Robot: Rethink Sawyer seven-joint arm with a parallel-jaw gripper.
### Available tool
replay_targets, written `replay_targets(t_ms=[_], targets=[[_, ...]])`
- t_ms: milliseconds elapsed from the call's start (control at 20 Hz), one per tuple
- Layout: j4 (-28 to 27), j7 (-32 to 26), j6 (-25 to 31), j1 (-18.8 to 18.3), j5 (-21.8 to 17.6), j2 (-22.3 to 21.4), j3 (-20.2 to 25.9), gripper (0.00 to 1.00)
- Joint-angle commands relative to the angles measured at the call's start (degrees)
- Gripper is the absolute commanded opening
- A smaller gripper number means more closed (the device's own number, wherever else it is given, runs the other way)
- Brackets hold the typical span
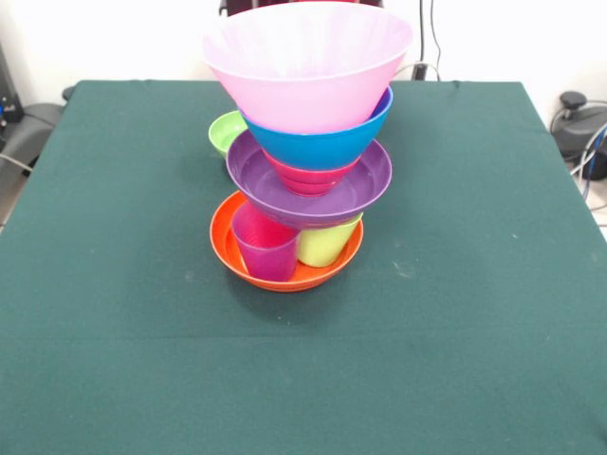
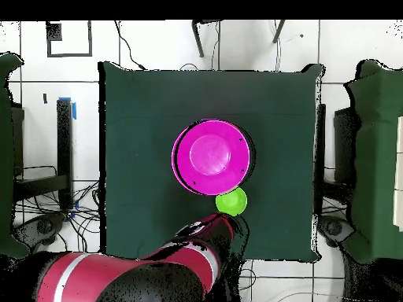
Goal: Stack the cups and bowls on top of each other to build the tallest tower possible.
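The claw itself cannot be made out: in the overhead view the red and black arm point(image 2: 169, 263) reaches over the tabletop's robot-side edge and ends close to the small green bowl point(image 2: 231, 202), but whether the claw is parted or closed, or grips anything, I cannot tell.

The tower point(image 1: 303, 142) stands near the middle of the tabletop point(image 1: 114, 284). Its base is the orange bowl point(image 1: 228, 248), with the purple cup point(image 1: 264, 248) and the lime green cup point(image 1: 327, 245) inside it. The purple bowl point(image 1: 370, 185) rests on those cups, then the small red bowl point(image 1: 308, 178), the blue bowl point(image 1: 318, 147), and the big pink bowl point(image 1: 308, 62) on top. The green bowl sits on the cloth just beside the tower, toward the robot's edge.

That loose green bowl looks like the next piece. It would do best lifted clear of the wide pink rim, carried over the column's centre and lowered gently inside, since two cups alone carry everything above them and a sideways nudge could topple it.

The tabletop is covered in dark green cloth. Around it are a pale tiled floor, cables and dark equipment.
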Motion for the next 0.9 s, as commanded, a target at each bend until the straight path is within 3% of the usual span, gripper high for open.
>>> replay_targets(t_ms=[50, 900], targets=[[-10.56, 4.49, -4.31, 0.6, 2.84, 6.93, 0.74, 1.0], [-11.96, 4.52, -7.22, 1.77, 4.56, 10.6, -1.41, 1.0]])
